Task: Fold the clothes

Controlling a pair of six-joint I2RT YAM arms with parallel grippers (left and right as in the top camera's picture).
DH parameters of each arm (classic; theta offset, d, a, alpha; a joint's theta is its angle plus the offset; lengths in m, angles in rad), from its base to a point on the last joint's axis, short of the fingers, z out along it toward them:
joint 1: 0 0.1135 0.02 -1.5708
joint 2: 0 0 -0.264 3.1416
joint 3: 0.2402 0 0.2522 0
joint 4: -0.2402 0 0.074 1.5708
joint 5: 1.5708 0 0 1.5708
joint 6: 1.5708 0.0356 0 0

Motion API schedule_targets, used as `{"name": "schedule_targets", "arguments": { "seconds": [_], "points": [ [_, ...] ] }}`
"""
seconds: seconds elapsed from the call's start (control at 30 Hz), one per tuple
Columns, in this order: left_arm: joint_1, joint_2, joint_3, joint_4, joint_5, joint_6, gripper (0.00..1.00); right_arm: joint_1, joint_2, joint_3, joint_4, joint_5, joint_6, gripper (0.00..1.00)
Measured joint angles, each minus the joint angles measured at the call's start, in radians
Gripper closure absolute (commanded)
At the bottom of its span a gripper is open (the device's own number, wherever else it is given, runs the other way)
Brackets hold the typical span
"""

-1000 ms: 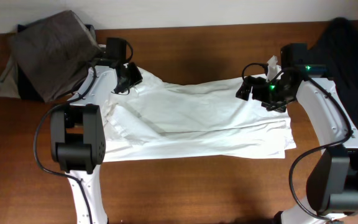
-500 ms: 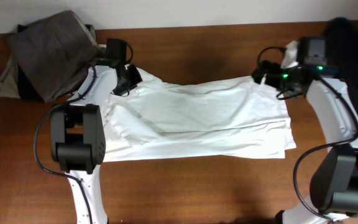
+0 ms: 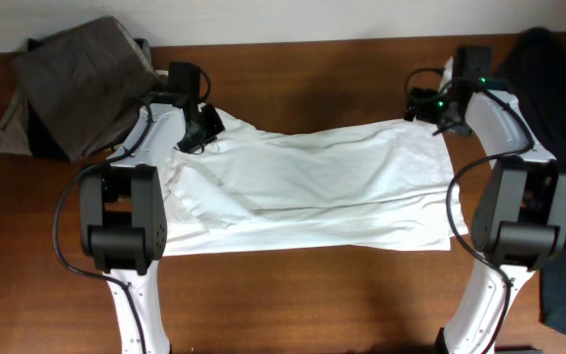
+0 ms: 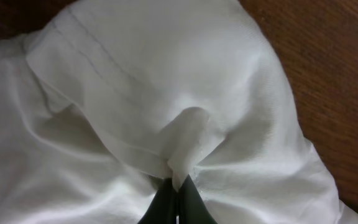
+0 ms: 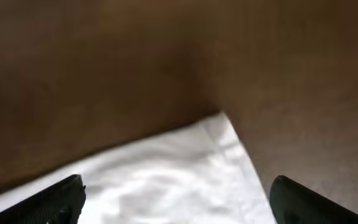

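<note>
The white garment lies spread across the middle of the wooden table, long side running left to right, with creases and a folded layer along its near edge. At its far left corner the left gripper is clenched on a pinch of the cloth; the left wrist view shows its 2 dark fingertips pressed together around a small raised fold of white fabric beside a stitched hem. At the far right corner the right gripper hangs over the edge of the garment with its jaws released and spread wide; in the right wrist view the 2 fingers sit at opposite sides of the frame, the pointed corner of the cloth lying flat on the wood between them. A pile of brown and grey clothes rests at the table's far left corner, and a dark garment lies along the right side.
</note>
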Motion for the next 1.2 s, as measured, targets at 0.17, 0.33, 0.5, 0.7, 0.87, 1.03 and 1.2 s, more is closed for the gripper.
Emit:
{"name": "schedule_targets", "arguments": {
  "seconds": [0.17, 0.33, 0.5, 0.7, 0.87, 1.03, 1.2],
  "points": [
    [0.0, 0.0, 0.0, -0.013, 0.0, 0.0, 1.0, 0.003, 0.039, 0.011, 0.029, 0.054, -0.02, 0.04],
    [-0.001, 0.0, 0.0, -0.018, 0.0, 0.0, 0.99, 0.003, 0.085, 0.011, 0.061, 0.066, -0.022, 0.33],
    [-0.003, 0.0, 0.0, -0.018, 0.0, 0.0, 1.0, 0.004, 0.09, 0.011, 0.088, 0.066, -0.018, 0.3],
    [-0.003, 0.0, 0.0, -0.017, 0.0, 0.0, 1.0, 0.004, 0.109, 0.011, 0.093, 0.081, -0.018, 0.28],
    [-0.003, 0.0, 0.0, -0.01, 0.0, 0.0, 0.99, 0.004, 0.121, 0.011, 0.095, 0.085, -0.017, 0.31],
    [-0.004, 0.0, 0.0, -0.009, 0.0, 0.0, 1.0, 0.004, 0.13, 0.015, 0.103, 0.102, -0.018, 0.59],
    [-0.005, 0.0, 0.0, 0.01, 0.0, 0.0, 0.99, 0.004, 0.13, 0.016, 0.098, 0.111, 0.004, 0.88]
  ]
}}
